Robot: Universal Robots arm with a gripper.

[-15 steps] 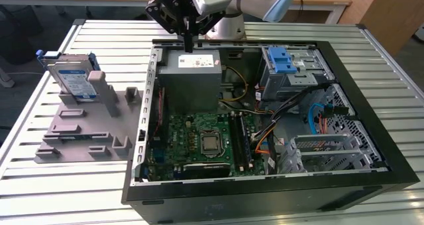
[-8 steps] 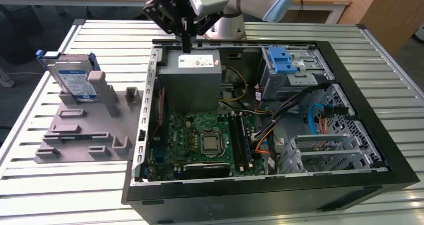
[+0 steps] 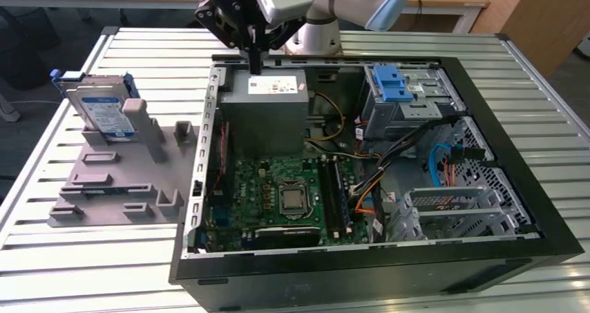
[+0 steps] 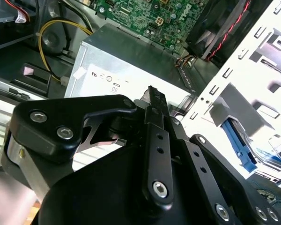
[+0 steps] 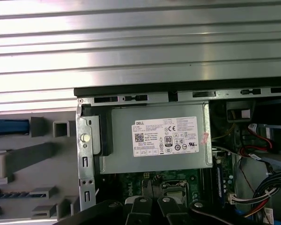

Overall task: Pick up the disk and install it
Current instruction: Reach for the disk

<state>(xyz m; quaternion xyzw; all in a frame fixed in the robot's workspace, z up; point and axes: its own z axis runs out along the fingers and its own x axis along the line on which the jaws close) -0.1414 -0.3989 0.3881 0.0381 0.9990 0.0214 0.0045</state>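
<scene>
Exterior view, disk [image 3: 101, 114] partly behind holder [image 3: 110, 188]

Grey PSU [image 5: 155, 160] w/ white sticker sits in PC case [image 5: 131, 92] on slatted table [image 5: 140, 47].

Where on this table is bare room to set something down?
Bare slatted table nearer the camera than the grey fixture holding the disk, and beyond the fixture beside the computer case. Inside the case it is crowded: power supply, motherboard, cables, drive cage.

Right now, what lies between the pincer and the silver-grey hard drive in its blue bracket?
In the exterior view, the computer case's side wall and bare slatted table separate pincer from silver-grey hard drive.
</scene>
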